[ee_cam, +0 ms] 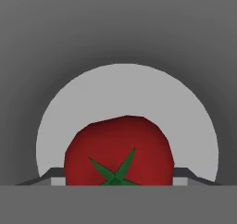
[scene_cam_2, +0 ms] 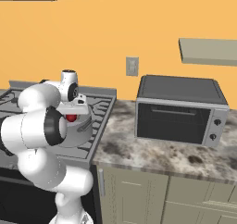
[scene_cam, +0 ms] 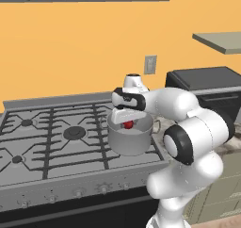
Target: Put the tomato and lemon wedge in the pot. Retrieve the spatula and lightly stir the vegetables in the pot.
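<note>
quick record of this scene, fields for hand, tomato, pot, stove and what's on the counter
hand: over the pot's mouth, pointing down into it, jaws closed on the tomato
tomato: dark red, green stem leaves, between the fingers, above the pot's pale floor
pot: grey metal, on the stove's right side near its front edge
stove: grey gas top with black grates, knobs along the front
counter: marbled, right of the stove, holds a toaster oven
step done: tomato not yet let go
</note>
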